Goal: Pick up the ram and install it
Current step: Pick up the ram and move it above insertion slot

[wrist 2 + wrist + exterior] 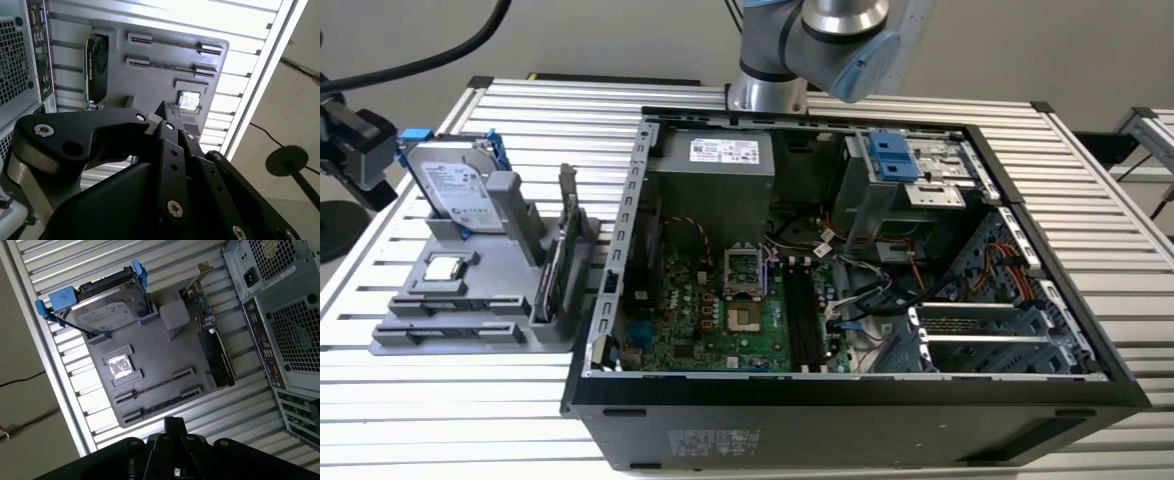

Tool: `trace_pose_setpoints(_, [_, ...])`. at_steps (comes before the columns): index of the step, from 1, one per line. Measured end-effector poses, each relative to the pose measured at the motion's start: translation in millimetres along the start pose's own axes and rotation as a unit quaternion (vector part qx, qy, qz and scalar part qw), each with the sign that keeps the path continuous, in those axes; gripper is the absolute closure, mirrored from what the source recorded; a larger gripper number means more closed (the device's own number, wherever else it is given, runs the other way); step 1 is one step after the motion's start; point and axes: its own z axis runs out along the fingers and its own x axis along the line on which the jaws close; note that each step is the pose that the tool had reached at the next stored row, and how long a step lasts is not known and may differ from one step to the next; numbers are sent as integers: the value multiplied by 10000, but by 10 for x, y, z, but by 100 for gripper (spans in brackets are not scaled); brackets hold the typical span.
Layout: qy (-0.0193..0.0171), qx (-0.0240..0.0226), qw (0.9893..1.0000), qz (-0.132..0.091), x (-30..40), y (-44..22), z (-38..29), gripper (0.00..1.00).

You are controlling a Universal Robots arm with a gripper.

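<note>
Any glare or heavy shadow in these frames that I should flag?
Second wrist view: the table slats blow out white along the edge. First wrist view: the processor on the grey tray glares. Exterior view: even light, the case interior shaded.

I see the table [520, 100] in ribbed, bright bare metal, a matt grey plastic tray [165, 360], a shiny metal-faced hard drive [102, 317] in a glossy blue plastic bracket [54, 299], and the gripper [174, 424] in matt black.

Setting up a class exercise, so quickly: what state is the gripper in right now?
Gripper: closed, holding nothing.
</note>
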Motion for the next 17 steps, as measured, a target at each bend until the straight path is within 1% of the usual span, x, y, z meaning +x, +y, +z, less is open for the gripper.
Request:
trace_pose_setpoints(8, [-10, 2, 9998, 219, 0, 0, 0, 100])
trace_pose_setpoints(17, [-20, 4, 9991, 420, 0, 0, 0, 100])
